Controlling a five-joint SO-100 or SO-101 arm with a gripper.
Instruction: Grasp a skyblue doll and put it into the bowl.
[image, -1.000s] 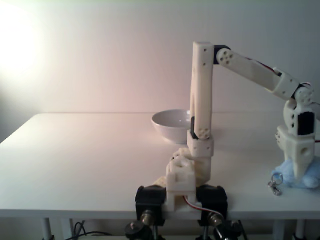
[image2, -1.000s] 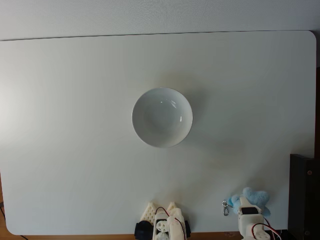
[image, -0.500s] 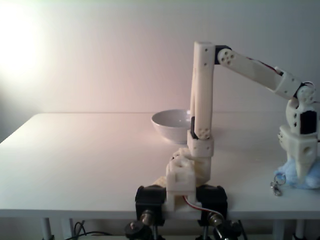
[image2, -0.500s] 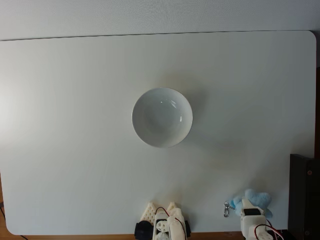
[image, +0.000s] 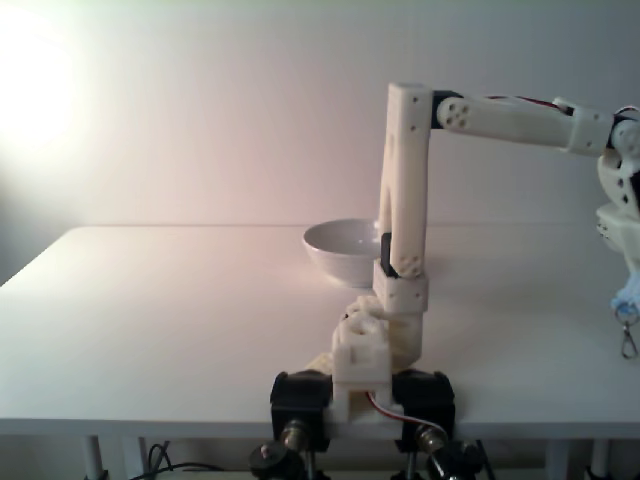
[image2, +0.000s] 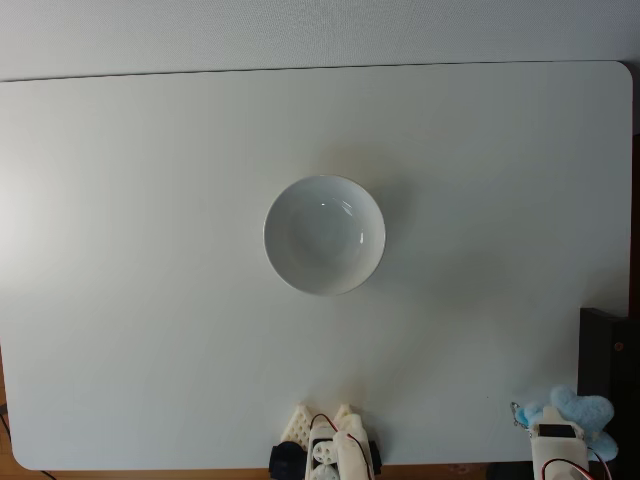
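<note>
You have the pickup done, by the look of it: the skyblue doll hangs clear of the table, with its metal clasp dangling in the air in a fixed view from the side. In the fixed view from above, the doll sits at about four o'clock from the bowl, far out near the table's lower right corner, and the gripper is right on top of it. The jaws appear clamped on the plush, though the gripper is partly cut off by the frame edge in the side view, so take that as a judgement. The bowl is empty, near the middle of the table. What is left is the carry toward ten o'clock, until the doll hangs over the bowl, then the release.
</note>
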